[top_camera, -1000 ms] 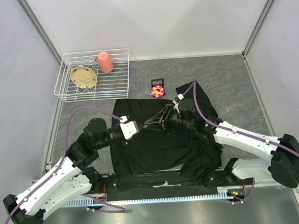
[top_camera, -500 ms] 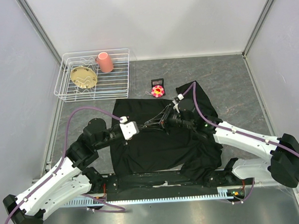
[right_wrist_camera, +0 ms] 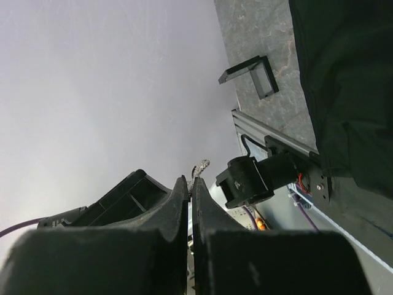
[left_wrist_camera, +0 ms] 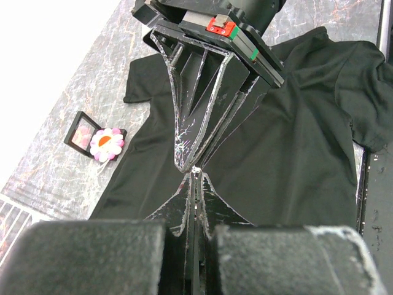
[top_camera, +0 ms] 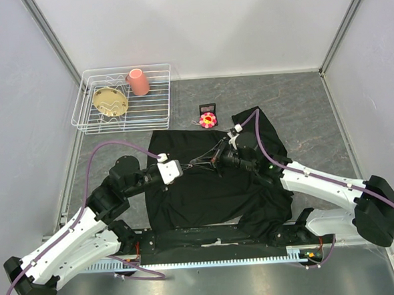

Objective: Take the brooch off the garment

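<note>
The black shirt (top_camera: 207,200) lies spread on the grey table and shows in the left wrist view (left_wrist_camera: 295,153). Both grippers hover above its upper middle, meeting tip to tip. My right gripper (top_camera: 206,160) is shut on a small silvery glittery piece (right_wrist_camera: 201,166) that sticks out past its fingertips (right_wrist_camera: 184,187). My left gripper (top_camera: 186,166) is shut, its tips (left_wrist_camera: 195,175) touching the right gripper's tips. I cannot tell if it also grips the piece. A pink and yellow flower-shaped ornament (top_camera: 208,119) lies on the table off the shirt, also in the left wrist view (left_wrist_camera: 107,142).
A small black open case (top_camera: 208,109) lies just behind the flower ornament. A white wire rack (top_camera: 88,117) at the back left holds a pink cup (top_camera: 138,82) and a tan dish (top_camera: 109,101). A metal rail runs along the near edge (top_camera: 217,253).
The joined gripper tips have stayed in place over the shirt. My right gripper has closed; both are now shut and tip to tip.
</note>
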### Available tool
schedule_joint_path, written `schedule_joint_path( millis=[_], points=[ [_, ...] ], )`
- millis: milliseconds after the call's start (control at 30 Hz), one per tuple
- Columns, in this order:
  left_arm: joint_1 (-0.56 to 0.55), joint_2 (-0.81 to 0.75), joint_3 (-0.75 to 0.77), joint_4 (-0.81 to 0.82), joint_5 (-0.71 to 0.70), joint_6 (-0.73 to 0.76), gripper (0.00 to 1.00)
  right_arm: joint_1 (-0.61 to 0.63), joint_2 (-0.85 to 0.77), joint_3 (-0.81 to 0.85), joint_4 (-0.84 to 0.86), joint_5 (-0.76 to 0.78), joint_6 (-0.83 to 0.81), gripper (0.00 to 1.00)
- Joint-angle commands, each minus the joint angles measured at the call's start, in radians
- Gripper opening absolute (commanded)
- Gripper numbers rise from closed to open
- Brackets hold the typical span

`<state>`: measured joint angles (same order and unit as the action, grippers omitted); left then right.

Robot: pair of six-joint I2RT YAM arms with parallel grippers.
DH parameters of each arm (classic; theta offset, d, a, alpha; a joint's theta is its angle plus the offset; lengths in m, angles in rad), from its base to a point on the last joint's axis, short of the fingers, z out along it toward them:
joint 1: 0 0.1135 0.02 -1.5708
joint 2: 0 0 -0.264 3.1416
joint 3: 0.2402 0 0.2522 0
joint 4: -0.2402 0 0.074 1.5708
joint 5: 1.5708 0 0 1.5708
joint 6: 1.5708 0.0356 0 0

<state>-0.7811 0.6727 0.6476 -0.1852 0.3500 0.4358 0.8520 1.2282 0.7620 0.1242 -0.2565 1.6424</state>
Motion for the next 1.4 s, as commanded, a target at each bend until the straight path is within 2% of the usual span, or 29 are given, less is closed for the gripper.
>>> schedule_joint_path(
  millis=[0,167,300,500,667,767,933,1067,1233,1367],
  points=[
    [-0.001,-0.002,0.035,-0.006,0.036,0.009,0.04,0.01,-0.013,-0.039,0.213,0.009,0.007,0.0],
    [-0.001,-0.012,0.043,-0.02,0.032,-0.015,0.17,0.01,-0.015,-0.066,0.314,0.033,-0.038,0.0],
    [-0.001,-0.041,0.046,-0.02,0.018,-0.043,0.34,0.01,-0.019,-0.089,0.357,0.06,-0.072,0.0],
    [-0.001,-0.091,0.061,-0.002,0.032,-0.111,0.49,0.01,0.034,-0.098,0.417,0.066,-0.124,0.0],
    [-0.001,-0.136,0.115,-0.002,-0.029,-0.206,0.53,0.009,0.102,-0.084,0.491,0.079,-0.225,0.0],
    [-0.001,-0.165,0.168,-0.011,-0.176,-0.324,0.56,0.015,0.183,-0.053,0.552,0.06,-0.312,0.0],
    [-0.001,-0.18,0.268,-0.101,-0.246,-0.491,0.58,0.096,0.401,0.046,0.681,0.094,-0.486,0.0],
    [-0.001,-0.197,0.334,-0.194,-0.256,-0.516,0.58,0.154,0.607,0.112,0.853,0.099,-0.518,0.0],
    [0.0,-0.272,0.316,-0.209,-0.313,-0.531,0.59,0.238,0.769,0.284,0.841,0.123,-0.607,0.0],
    [-0.001,-0.291,0.29,-0.2,-0.383,-0.534,0.6,0.257,0.936,0.39,0.905,0.103,-0.613,0.0]
  ],
)
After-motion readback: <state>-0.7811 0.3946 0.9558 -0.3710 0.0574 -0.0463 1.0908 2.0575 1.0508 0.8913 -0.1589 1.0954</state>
